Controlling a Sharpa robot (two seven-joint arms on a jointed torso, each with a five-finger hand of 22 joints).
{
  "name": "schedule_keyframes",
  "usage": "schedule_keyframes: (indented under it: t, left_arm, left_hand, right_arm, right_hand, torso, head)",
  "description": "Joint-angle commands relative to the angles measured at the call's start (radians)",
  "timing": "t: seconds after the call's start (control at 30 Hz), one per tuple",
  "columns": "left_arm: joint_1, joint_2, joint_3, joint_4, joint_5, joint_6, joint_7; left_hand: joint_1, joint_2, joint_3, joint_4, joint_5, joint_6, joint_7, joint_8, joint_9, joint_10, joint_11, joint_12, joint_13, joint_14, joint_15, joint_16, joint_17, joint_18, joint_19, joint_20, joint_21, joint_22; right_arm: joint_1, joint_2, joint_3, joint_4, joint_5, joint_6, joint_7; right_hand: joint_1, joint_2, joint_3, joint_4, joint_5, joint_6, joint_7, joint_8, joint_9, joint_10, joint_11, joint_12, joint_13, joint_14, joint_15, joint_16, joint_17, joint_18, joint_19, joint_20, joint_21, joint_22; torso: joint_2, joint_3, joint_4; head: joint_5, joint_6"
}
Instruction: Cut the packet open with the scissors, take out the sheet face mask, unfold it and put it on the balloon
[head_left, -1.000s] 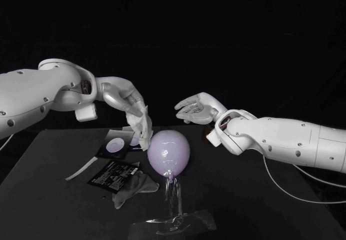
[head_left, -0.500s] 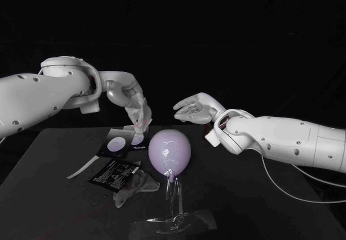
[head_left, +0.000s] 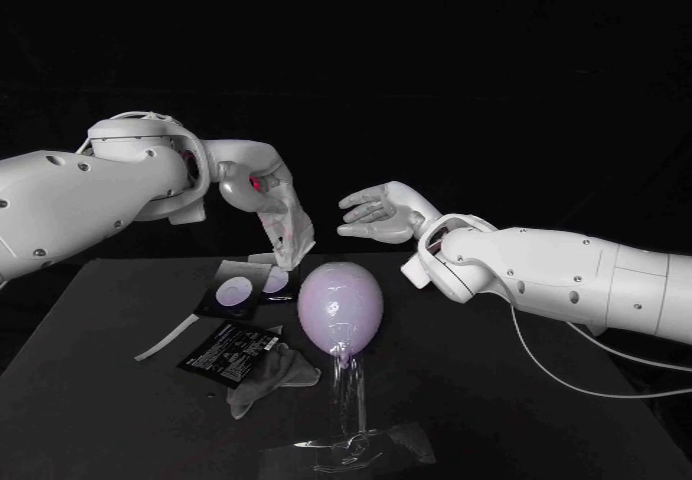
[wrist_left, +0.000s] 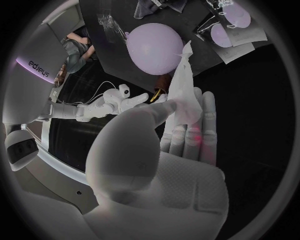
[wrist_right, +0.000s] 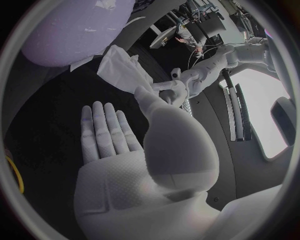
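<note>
One left robot hand (head_left: 264, 196), raised, pinches the mask (head_left: 293, 245).

Black counter (head_left: 548, 400) with a few items left of centre.
A lilac balloon (head_left: 339, 303) sits mid-counter. Toward the left edge lie a black packet (head_left: 224, 350), a crumpled grey cloth (head_left: 271, 375) touching it, and a pale strip (head_left: 166, 336).

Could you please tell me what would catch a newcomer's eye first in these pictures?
The lilac balloon stands out first, held down with clear tape at the middle of the black table. Just above its far end, the left hand holds the white sheet mask hanging down, while the right hand is raised opposite with fingers spread, holding nothing.
</note>
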Motion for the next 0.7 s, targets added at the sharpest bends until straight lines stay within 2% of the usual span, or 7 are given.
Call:
schedule_keyframes:
  t: [0.03,0.1,0.17,0.3,0.47,0.57,0.7]
  left_arm:
    - [0.003,0.005,0.002,0.006,-0.015,-0.019,0.032]
    - [0.004,0.005,0.002,0.010,-0.014,-0.022,0.040]
    - [0.004,0.005,0.002,0.016,-0.013,-0.025,0.049]
    - [0.005,0.002,0.002,0.025,-0.012,-0.042,0.068]
    - [0.005,-0.002,0.002,0.034,-0.012,-0.064,0.088]
    - [0.005,-0.004,0.002,0.046,-0.012,-0.074,0.101]
    - [0.005,-0.006,0.002,0.061,-0.011,-0.080,0.112]
  left_hand:
    - [0.005,-0.003,-0.006,0.002,0.003,0.007,0.004,0.001,0.003,0.009,-0.001,0.002,0.000,-0.005,-0.006,0.004,0.001,0.019,-0.007,-0.003,0.004,0.001]
    - [0.005,-0.003,-0.006,0.002,0.003,0.007,0.004,0.001,0.003,0.009,-0.001,0.002,0.000,-0.005,-0.006,0.004,0.001,0.019,-0.007,-0.003,0.004,0.001]
    - [0.007,-0.004,-0.006,0.003,0.004,0.008,0.004,-0.001,0.003,0.009,-0.001,0.001,0.000,-0.008,-0.006,0.005,0.001,0.019,-0.009,-0.002,0.004,0.001]
    - [0.009,-0.004,-0.005,0.003,0.004,0.009,0.004,-0.003,0.002,0.009,-0.001,0.000,-0.001,-0.009,-0.006,0.005,0.002,0.019,-0.010,-0.002,0.004,0.001]
    - [0.011,-0.004,-0.005,0.004,0.004,0.009,0.004,-0.005,0.002,0.008,-0.001,-0.001,-0.001,-0.011,-0.006,0.005,0.002,0.019,-0.011,-0.002,0.004,0.001]
    - [0.014,-0.004,-0.005,0.004,0.004,0.010,0.005,-0.008,0.001,0.007,0.000,-0.003,-0.002,-0.014,-0.006,0.005,0.002,0.019,-0.013,-0.002,0.004,0.001]
    - [0.015,-0.004,-0.005,0.005,0.004,0.010,0.005,-0.009,0.000,0.007,0.000,-0.003,-0.002,-0.015,-0.005,0.005,0.002,0.019,-0.014,-0.002,0.004,0.001]
  right_arm:
    - [0.007,0.014,0.001,-0.022,-0.011,0.037,0.013]
    - [0.010,0.020,0.001,-0.033,-0.018,0.051,0.012]
    - [0.011,0.025,0.001,-0.039,-0.023,0.059,0.012]
    - [0.013,0.034,0.001,-0.049,-0.025,0.060,0.015]
    - [0.014,0.045,0.001,-0.060,-0.020,0.059,0.021]
    - [0.017,0.053,0.001,-0.067,-0.018,0.073,0.024]
    - [0.018,0.059,0.001,-0.070,-0.021,0.106,0.027]
  right_hand:
    - [0.003,0.013,-0.023,-0.001,0.001,-0.038,0.075,-0.006,-0.014,-0.021,0.004,-0.005,-0.001,-0.017,0.004,-0.004,-0.013,-0.017,-0.012,0.001,-0.002,-0.023]
    - [0.008,0.018,-0.039,-0.004,0.000,-0.058,0.076,-0.006,-0.021,-0.032,0.007,-0.005,0.000,-0.026,0.007,-0.004,-0.022,-0.019,-0.020,0.002,-0.002,-0.040]
    - [0.015,0.022,-0.060,-0.009,-0.001,-0.095,0.080,-0.009,-0.035,-0.050,0.012,-0.005,-0.001,-0.057,0.015,-0.006,-0.036,-0.028,-0.075,0.002,-0.006,-0.079]
    - [0.022,0.030,-0.081,-0.014,-0.001,-0.112,0.083,-0.008,-0.042,-0.060,0.015,-0.004,0.000,-0.079,0.018,-0.006,-0.049,-0.032,-0.138,0.002,-0.010,-0.122]
    - [0.027,0.040,-0.112,-0.017,-0.001,-0.132,0.086,-0.008,-0.051,-0.087,0.018,-0.006,-0.001,-0.118,0.022,-0.008,-0.068,-0.035,-0.168,0.002,-0.011,-0.151]
    - [0.029,0.048,-0.144,-0.020,-0.001,-0.153,0.086,-0.009,-0.060,-0.119,0.019,-0.007,-0.003,-0.168,0.027,-0.010,-0.088,-0.041,-0.211,0.003,-0.014,-0.180]
    - [0.034,0.061,-0.195,-0.025,-0.002,-0.197,0.083,-0.013,-0.077,-0.185,0.017,-0.010,-0.006,-0.263,0.028,-0.016,-0.119,-0.050,-0.281,0.003,-0.019,-0.222]
  torso:
    - [0.000,-0.0004,0.0001]
    - [0.000,-0.0004,0.0004]
    - [0.000,-0.0003,0.0005]
    - [0.000,0.0003,-0.0001]
    - [-0.001,0.0007,-0.0003]
    - [0.000,0.0001,0.0009]
    - [-0.001,-0.0005,0.0015]
  head:
    - [-0.004,-0.002]
    - [-0.005,-0.003]
    - [-0.005,-0.004]
    - [-0.003,-0.005]
    - [-0.006,-0.004]
    - [-0.010,-0.005]
    - [-0.008,-0.004]
